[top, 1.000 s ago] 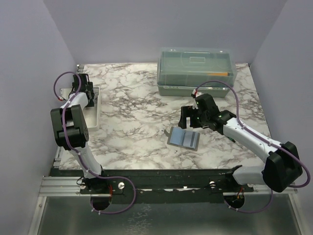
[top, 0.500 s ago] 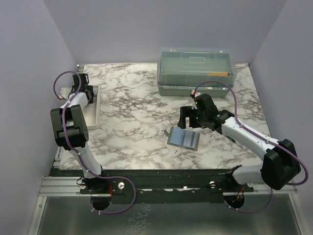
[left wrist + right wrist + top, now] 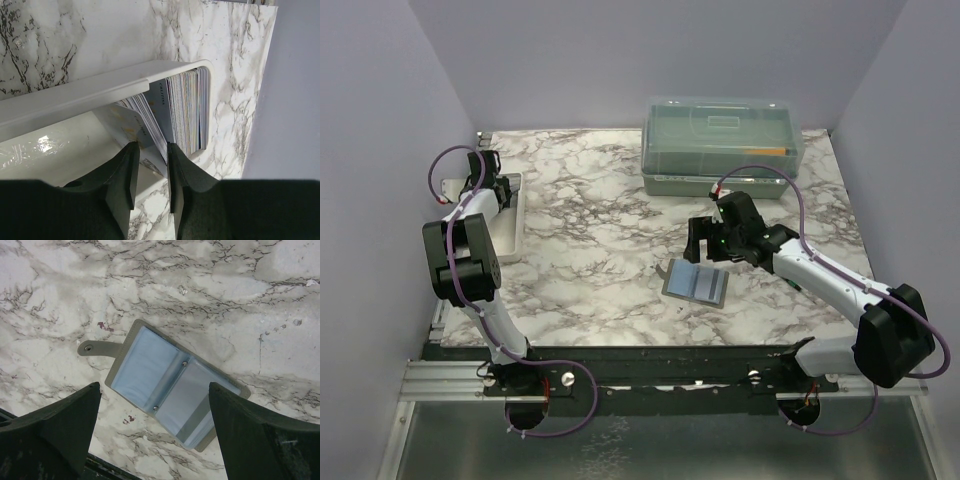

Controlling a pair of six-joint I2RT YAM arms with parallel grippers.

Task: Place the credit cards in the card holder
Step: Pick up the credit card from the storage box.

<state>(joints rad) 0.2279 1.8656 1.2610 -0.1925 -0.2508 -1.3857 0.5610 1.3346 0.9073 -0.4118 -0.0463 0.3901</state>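
The credit cards (image 3: 186,107) stand on edge in a tight pack at the end of a long white tray (image 3: 95,91). A few of them lean over to the left. My left gripper (image 3: 151,148) has its fingers a narrow gap apart over the lower edge of those leaning cards, which lie against the right finger; it is closing. In the top view it hangs over the tray's far end (image 3: 492,182). The card holder (image 3: 175,385) lies unfolded on the marble table, blue-grey inside up (image 3: 696,284). My right gripper (image 3: 154,395) hovers wide open above it, holding nothing (image 3: 706,240).
A big clear lidded box (image 3: 723,145) stands at the back right. The white tray (image 3: 510,228) runs along the table's left edge close to the left wall. Walls close the table in at the left, back and right.
My left gripper's fingers have come much closer together around the leaning cards. The right gripper has barely shifted above the card holder and stays wide open.
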